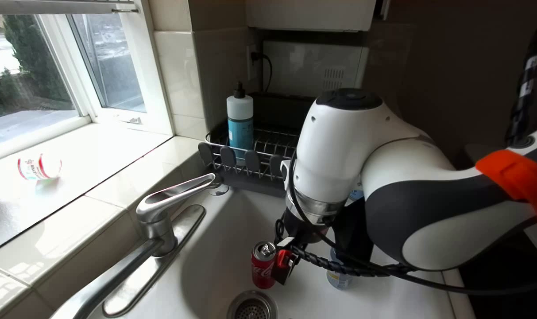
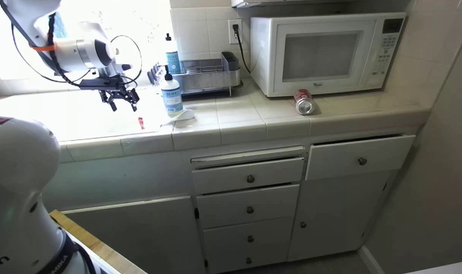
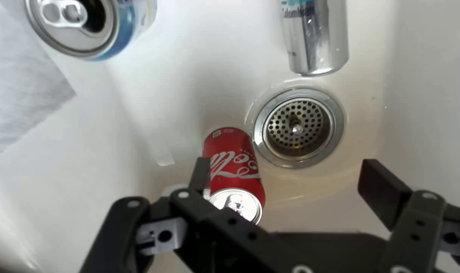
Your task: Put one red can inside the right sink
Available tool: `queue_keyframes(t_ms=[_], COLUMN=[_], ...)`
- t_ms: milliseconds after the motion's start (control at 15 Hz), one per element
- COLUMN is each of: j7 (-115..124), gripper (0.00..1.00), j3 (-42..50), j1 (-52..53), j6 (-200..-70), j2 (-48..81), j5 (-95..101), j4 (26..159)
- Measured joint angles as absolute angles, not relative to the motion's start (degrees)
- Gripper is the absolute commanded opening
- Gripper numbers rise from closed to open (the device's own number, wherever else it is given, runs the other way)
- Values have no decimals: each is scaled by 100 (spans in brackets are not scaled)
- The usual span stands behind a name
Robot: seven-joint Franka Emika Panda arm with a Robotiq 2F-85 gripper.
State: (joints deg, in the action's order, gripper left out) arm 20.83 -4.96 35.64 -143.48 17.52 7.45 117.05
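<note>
Fingers (image 3: pixel 383 191) spread apart, red can (image 3: pixel 235 163) upright in sink (image 3: pixel 176 79) beside one finger, drain (image 3: pixel 298 129) beyond, silver can (image 3: pixel 315 41) farther out

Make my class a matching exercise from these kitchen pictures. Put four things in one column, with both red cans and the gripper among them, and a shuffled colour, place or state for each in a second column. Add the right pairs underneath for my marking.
Things
1. Red can in the sink
2. Countertop red can
3. Microwave
4. Gripper

Matches
A. White
B. Jaws apart
C. Upright by the drain
D. Lying on its side

Right pairs: 1-C, 2-D, 3-A, 4-B
</note>
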Motion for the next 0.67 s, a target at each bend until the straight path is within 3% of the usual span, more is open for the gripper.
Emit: queue_keyframes(t_ms=[667], j7=[2697], gripper=[100], j3=[-1730], j1=[3085], j6=[-11458], j2=[-105], j5=[71], j4=[11766])
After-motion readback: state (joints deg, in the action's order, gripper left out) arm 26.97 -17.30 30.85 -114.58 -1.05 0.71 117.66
